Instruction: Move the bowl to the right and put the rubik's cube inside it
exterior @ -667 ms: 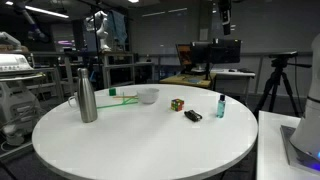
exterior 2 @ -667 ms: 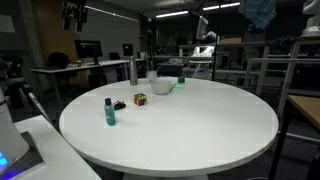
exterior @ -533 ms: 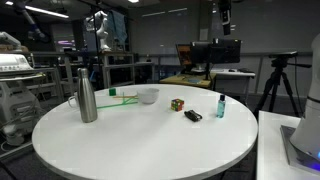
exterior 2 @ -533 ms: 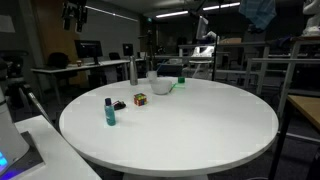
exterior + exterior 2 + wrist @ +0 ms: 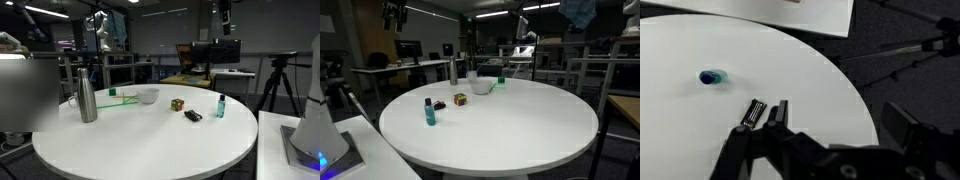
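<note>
Since my tool [image 5: 835, 112] hangs above the desk [image 5: 690, 130] with its jaws spread wide and nothing between them, I judge that the first step, taking hold of the bowl, has not yet begun. Nearest to me in the wrist view lies a flat black object [image 5: 755, 112], just past one fingertip, and a little farther on stands a teal bottle [image 5: 710, 77], seen from above. Neither the bowl nor the cube shows in that view, so I am not over either of them. Both exterior views give the layout: beyond the black object sits the cube [image 5: 177, 104], alone on the bare top, then the bowl [image 5: 149, 96], upright and apart from it, and farthest along the steel bottle [image 5: 87, 92]. The cube lies between the bowl and the black object, touching neither. My next move, as I read it, calls for carrying the tool across to the bowl, coming down with one finger inside the rim and one outside, and closing on the wall firmly enough to shift it sideways without tipping. The bowl looks shallow, so I would go in low and square. Only once it is set down does the cube come into play, and that tiny thing will want a centred pinch.
</note>
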